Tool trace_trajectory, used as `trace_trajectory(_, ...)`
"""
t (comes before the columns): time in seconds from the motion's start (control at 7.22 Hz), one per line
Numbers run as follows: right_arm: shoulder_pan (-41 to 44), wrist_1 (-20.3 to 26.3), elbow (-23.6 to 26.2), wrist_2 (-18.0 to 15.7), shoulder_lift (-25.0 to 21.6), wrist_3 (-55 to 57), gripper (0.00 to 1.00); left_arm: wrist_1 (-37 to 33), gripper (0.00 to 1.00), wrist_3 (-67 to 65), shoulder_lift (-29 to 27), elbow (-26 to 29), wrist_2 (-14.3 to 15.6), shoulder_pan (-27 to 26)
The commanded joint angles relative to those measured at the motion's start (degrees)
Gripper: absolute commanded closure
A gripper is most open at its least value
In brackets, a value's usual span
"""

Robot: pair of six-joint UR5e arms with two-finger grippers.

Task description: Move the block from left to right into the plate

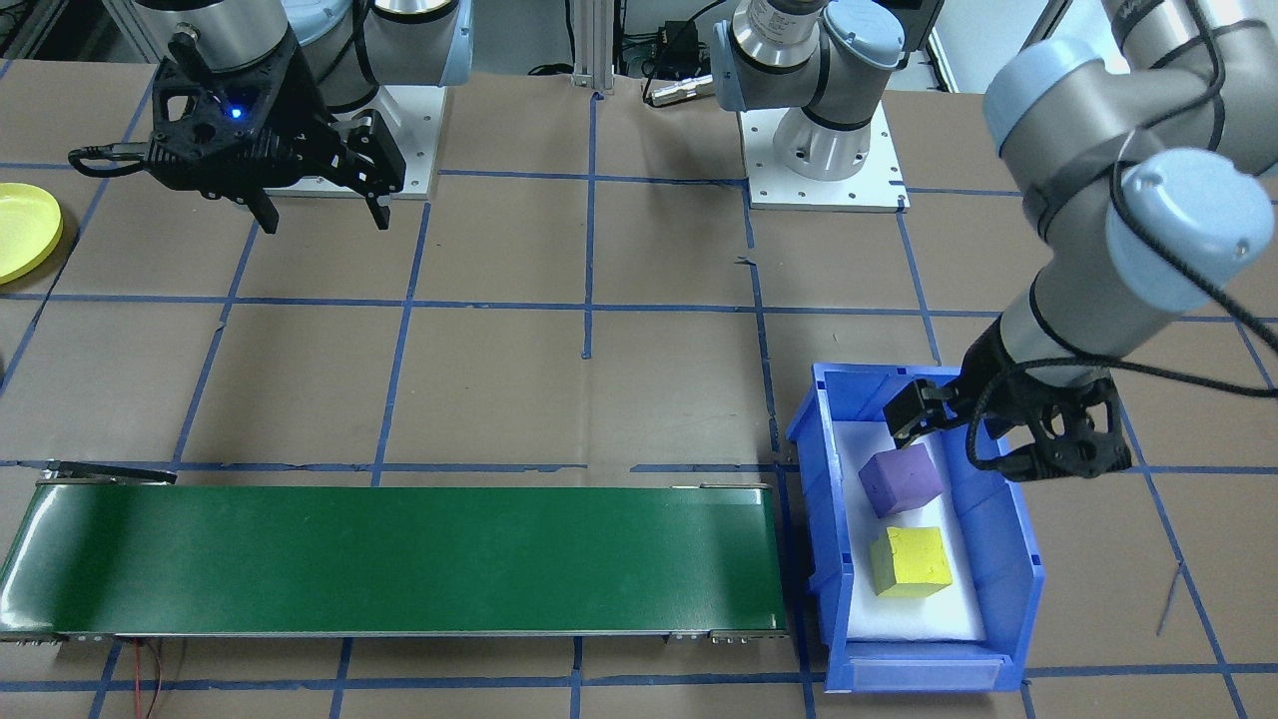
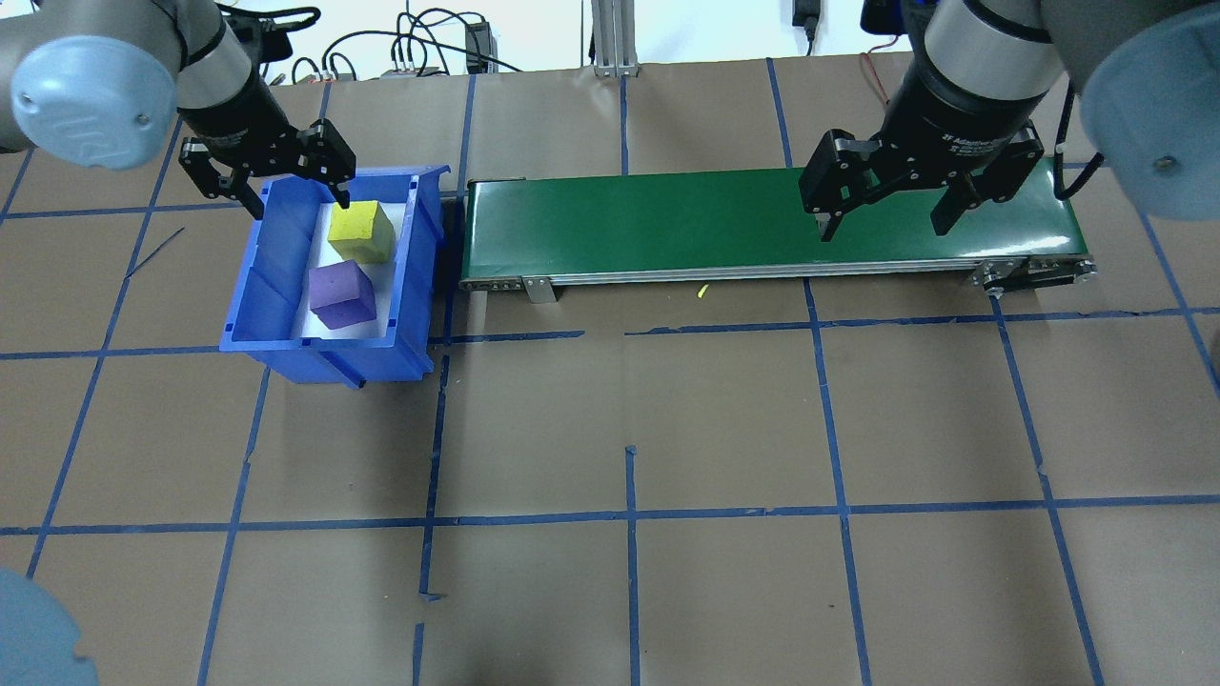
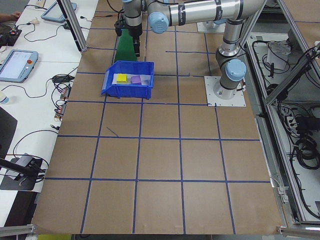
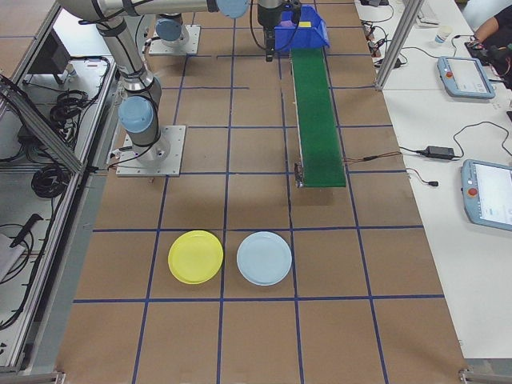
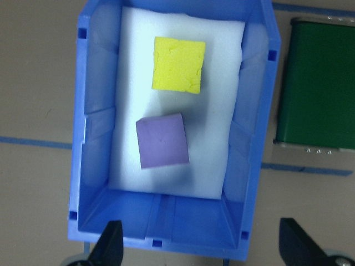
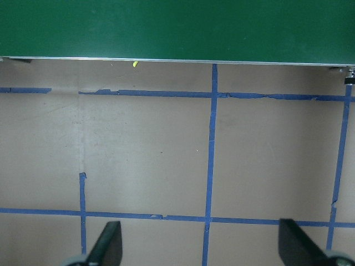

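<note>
Left gripper, jaws apart and empty, hovers above blue bin holding yellow block and purple block, nearer than open right gripper beside belt; plate well apart.

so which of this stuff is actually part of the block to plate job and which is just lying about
Part of the job:
- yellow block and purple block, both in the blue bin
- green conveyor belt
- yellow plate
- left gripper, open over the bin
- right gripper, open, empty

Lying about:
- pale blue plate
- handheld control tablets on the side bench
</note>
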Motion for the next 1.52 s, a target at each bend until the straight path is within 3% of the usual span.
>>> trace_trajectory(0.0, 0.0, 0.07, -0.07, 0.03, 0.02, 0.0, 0.0, 3.86, 0.0, 0.6, -4.97, -1.57, 0.05, 0.28)
trace_trajectory(0.28, 0.0, 0.07, -0.07, -0.06, 0.02, 0.0, 0.0, 8.78, 0.0, 1.3, -5.07, -5.6, 0.13, 0.45)
trace_trajectory(1.11, 0.0, 0.07, -0.07, 0.03, 0.02, 0.0, 0.0, 13.0, 0.03, -1.24, -6.47, -11.23, -0.04, 1.95)
trace_trajectory(1.25, 0.0, 0.07, -0.07, 0.03, 0.02, 0.0, 0.0, 13.62, 0.22, -0.46, -6.47, -11.07, 0.13, 1.95)
trace_trajectory(1.38, 0.0, 0.07, 0.02, 0.03, 0.02, 0.0, 0.0, 13.54, 0.75, -0.28, -6.39, -10.98, 0.13, 1.95)
